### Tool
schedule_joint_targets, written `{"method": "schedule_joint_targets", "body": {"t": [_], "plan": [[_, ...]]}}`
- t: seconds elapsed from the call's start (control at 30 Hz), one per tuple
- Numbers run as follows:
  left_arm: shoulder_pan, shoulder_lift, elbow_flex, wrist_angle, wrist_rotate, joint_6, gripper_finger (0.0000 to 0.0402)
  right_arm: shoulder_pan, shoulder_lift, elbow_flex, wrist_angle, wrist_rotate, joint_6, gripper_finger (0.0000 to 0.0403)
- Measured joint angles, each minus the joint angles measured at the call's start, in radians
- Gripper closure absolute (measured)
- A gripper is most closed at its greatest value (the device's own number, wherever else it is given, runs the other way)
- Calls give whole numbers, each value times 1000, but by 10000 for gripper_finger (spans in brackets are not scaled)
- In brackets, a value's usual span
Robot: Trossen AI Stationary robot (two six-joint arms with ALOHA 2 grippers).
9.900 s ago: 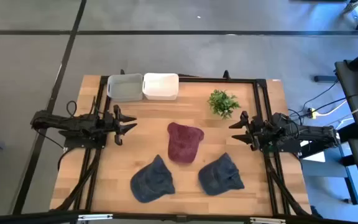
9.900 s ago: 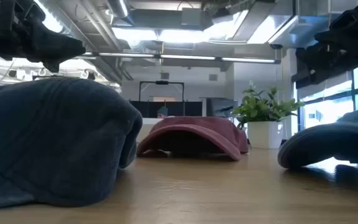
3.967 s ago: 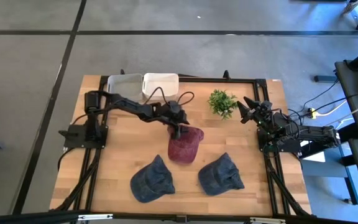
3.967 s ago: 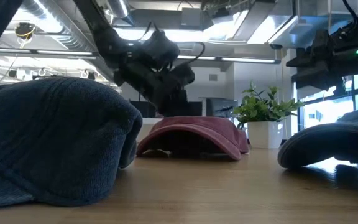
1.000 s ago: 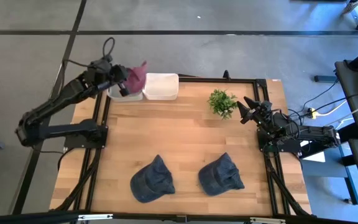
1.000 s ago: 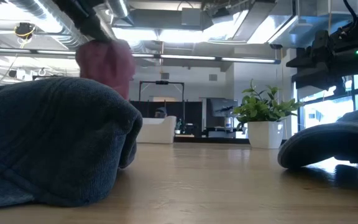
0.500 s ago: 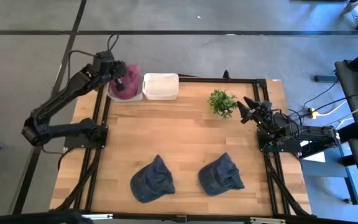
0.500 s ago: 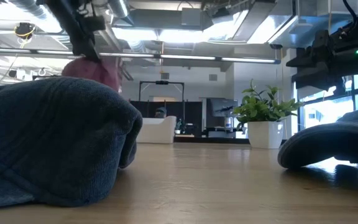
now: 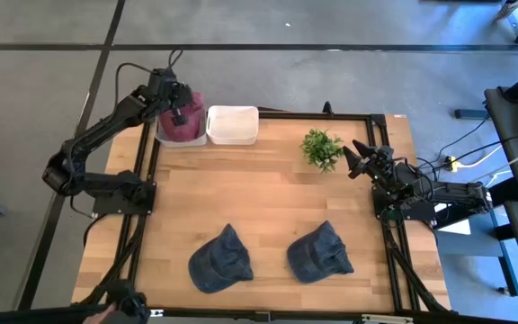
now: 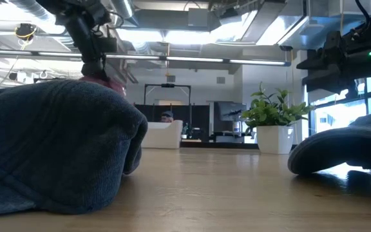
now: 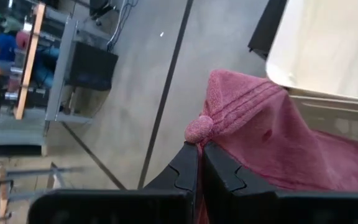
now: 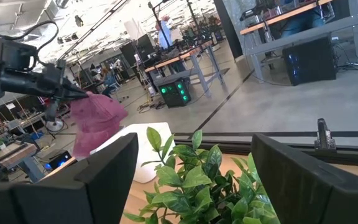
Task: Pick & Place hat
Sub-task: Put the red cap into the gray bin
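Note:
A red hat point(image 9: 184, 126) hangs from my left gripper over the grey bin point(image 9: 161, 137) at the table's far left corner. In the low view only its top point(image 10: 110, 84) shows, behind a blue hat. My left gripper point(image 9: 179, 112) stands over that bin and is shut on the hat point(image 11: 272, 143). My right gripper point(image 9: 352, 151) waits open at the table's right edge, next to the plant point(image 9: 322, 148), and touches nothing. Its wrist view looks past the plant point(image 12: 191, 171) to the red hat point(image 12: 95, 121) far off. My left gripper point(image 11: 199, 148) pinches a small bunched lump of fabric at the top of the red hat's crown point(image 11: 199, 127) between its two fingers. The fingers come from above, slanting down. The cloth falls away below the fingers in folds over the grey bin.
A white bin point(image 9: 232, 126) stands right beside the grey one. Two blue hats lie near the table's near edge, one left of centre point(image 9: 218, 261) and one right of centre point(image 9: 320, 255). Bare wood point(image 9: 241, 189) spans the middle. A person's hand shows at the high view's bottom edge point(image 9: 97, 317).
My left gripper, shut on the red hat, has in the last second come down over the grey bin and shifted a little toward the far edge. The hat, held above the bins a second ago, now hangs lower over the grey bin.

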Motion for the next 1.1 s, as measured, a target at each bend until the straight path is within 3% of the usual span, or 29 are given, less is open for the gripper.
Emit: {"method": "schedule_joint_targets", "body": {"t": [0.57, 0.83, 1.1], "plan": [[0, 117, 0, 117, -70, -183, 394, 0, 0, 0, 0, 1, -8, 89], [0, 156, 0, 166, -267, -192, 396, 0, 0, 0, 0, 1, -6, 89], [0, 156, 0, 182, -292, -201, 393, 0, 0, 0, 0, 1, -24, 89]]}}
